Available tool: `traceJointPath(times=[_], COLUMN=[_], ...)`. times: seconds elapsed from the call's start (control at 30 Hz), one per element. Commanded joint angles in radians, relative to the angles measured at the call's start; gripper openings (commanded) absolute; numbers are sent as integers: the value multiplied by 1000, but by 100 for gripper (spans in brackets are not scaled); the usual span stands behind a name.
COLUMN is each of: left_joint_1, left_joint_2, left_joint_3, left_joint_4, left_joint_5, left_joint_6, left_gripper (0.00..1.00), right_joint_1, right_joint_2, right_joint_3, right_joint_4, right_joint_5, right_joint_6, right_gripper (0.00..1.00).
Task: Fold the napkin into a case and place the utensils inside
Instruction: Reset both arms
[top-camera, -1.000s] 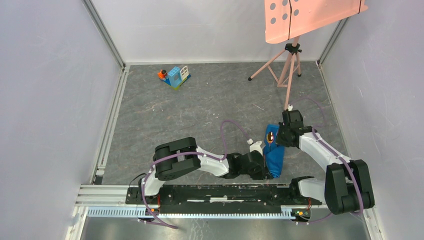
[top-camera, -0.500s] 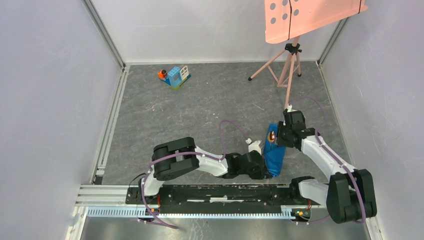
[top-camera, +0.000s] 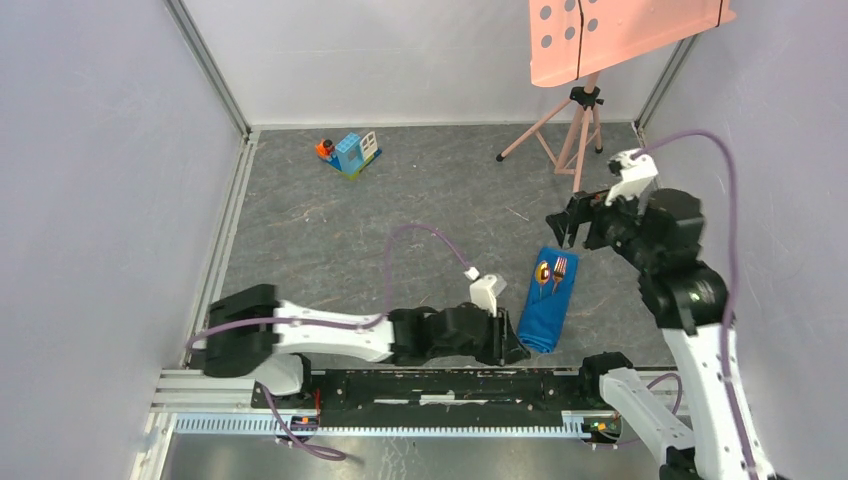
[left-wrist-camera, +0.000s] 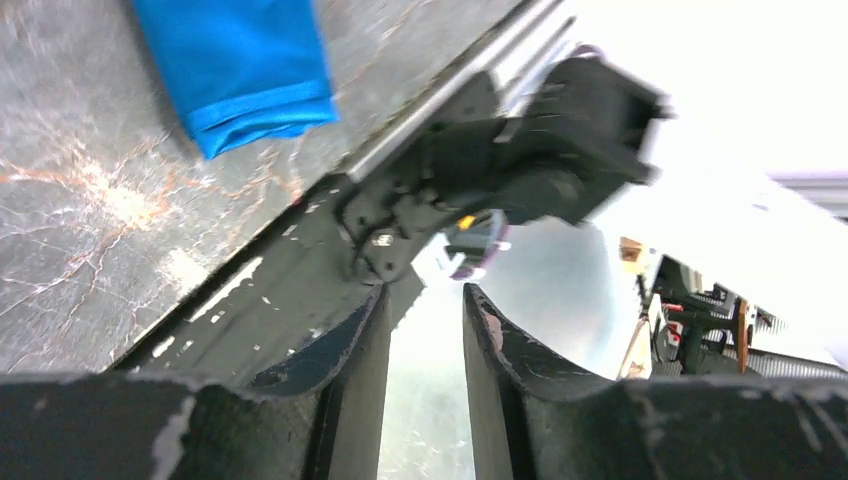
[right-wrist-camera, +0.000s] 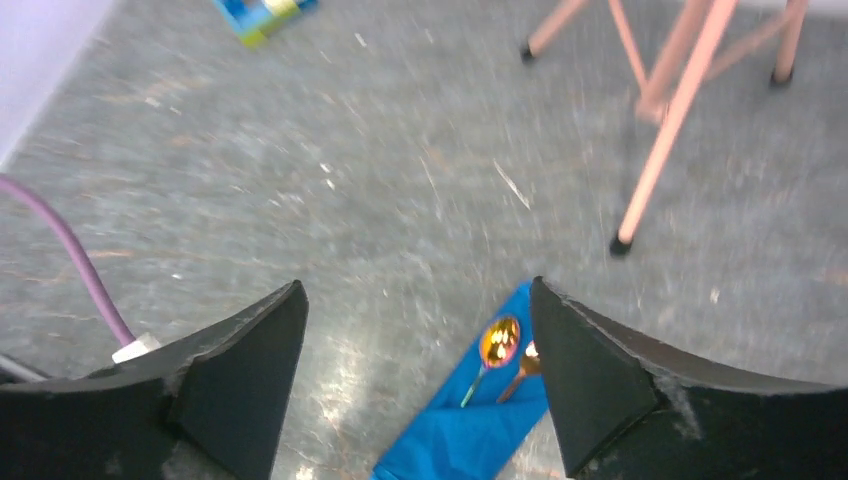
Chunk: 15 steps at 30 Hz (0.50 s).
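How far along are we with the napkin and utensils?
Looks nearly finished. Done: the case is folded narrow, with the spoon and fork tucked in, heads poking out its far end. In hand: nothing; the left gripper and right gripper are open and empty. Left: nothing obvious, perhaps parking the arms.

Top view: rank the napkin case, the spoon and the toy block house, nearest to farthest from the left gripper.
1. Napkin case, just right of the left gripper.
2. Spoon, at the case's far end.
3. Toy block house, far back on the left.
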Motion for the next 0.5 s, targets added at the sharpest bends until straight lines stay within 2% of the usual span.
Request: traceJointPath(times=[0.0,0.1,0.23,0.4,0.47], left_joint_1=[-10,-8,-6,-7,-7], left_joint_2=[-300,-490,-635,-770,-819], left_joint_3=[35,130,360,630,715], left_joint_4=[-220,-430,-706,-907,-950], left_joint_5=[-142,-226,-348,-438,-460], left_joint_6=[282,484,653,744,758], left_gripper=[41,48,57,76,88], right_joint_1=[3,3,3,3,3], right_joint_2=[-86,-131,-173,-196,-212], right_joint_3=[213,357,505,661,691], right_joint_4=[-103,-105,-103,-118,-113], right_joint_5=[-152,-156,-87,23,50], right_joint_6=[-75,-77,-84,-112,-120], right_gripper=[98,98,98,98,98])
